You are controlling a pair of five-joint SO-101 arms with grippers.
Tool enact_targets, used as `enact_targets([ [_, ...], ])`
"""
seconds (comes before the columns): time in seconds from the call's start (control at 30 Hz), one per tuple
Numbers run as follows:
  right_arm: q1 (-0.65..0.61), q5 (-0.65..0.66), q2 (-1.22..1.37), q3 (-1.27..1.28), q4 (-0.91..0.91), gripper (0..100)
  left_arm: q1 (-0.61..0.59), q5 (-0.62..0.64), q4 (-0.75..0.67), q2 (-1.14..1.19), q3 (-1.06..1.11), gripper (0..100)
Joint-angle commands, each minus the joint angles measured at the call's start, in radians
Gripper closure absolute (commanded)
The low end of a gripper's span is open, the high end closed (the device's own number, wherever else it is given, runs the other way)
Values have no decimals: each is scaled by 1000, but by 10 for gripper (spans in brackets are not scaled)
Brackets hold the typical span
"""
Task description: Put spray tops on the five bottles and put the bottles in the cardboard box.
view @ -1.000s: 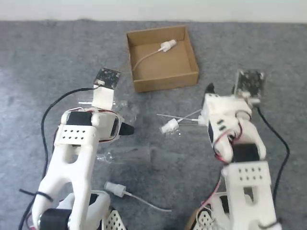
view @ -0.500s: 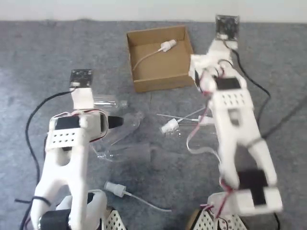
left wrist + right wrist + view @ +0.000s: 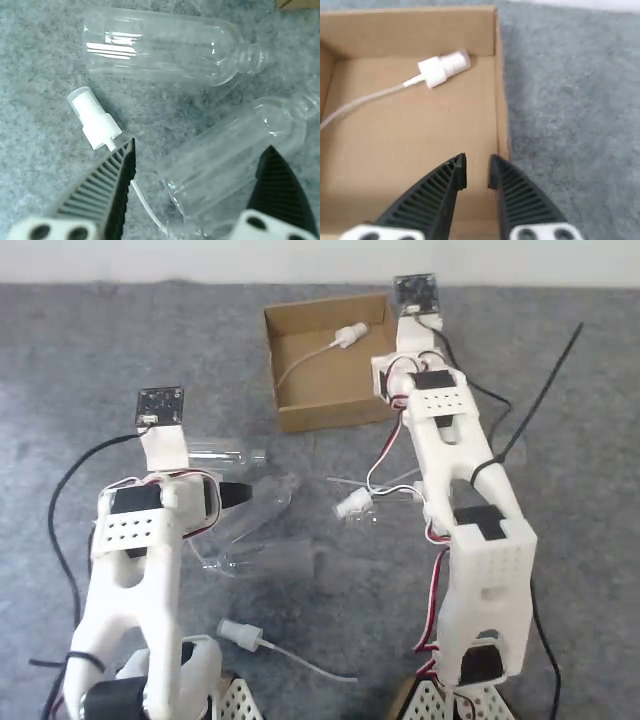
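Observation:
The cardboard box stands at the back with one white spray top and its tube inside. My right gripper hovers over the box's right wall, open by a narrow gap and empty; the spray top lies beyond it. My left gripper is open wide above a clear bottle. A second bottle and a loose spray top lie beside it. The high view shows these bottles and a third.
Another spray top with thin tubes lies mid-table beside the right arm. A further spray top with a long tube rests near the left arm's base. Grey carpet covers the table; black cables trail on both sides.
The right arm swung from mid-table up to the box's right wall. The left arm moved slightly to the left, still over the bottles.

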Motion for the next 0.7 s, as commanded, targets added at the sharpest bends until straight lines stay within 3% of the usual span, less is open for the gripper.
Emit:
enact_targets([
  [0.0,-21,31,7,-72,4,957,-5,11,-20,-32,-5,644],
  [0.17,-15,32,33,-72,64,957,-5,11,-18,-31,-5,644],
  [0.67,-21,32,-48,-71,556,961,-5,9,-21,-38,10,644],
])
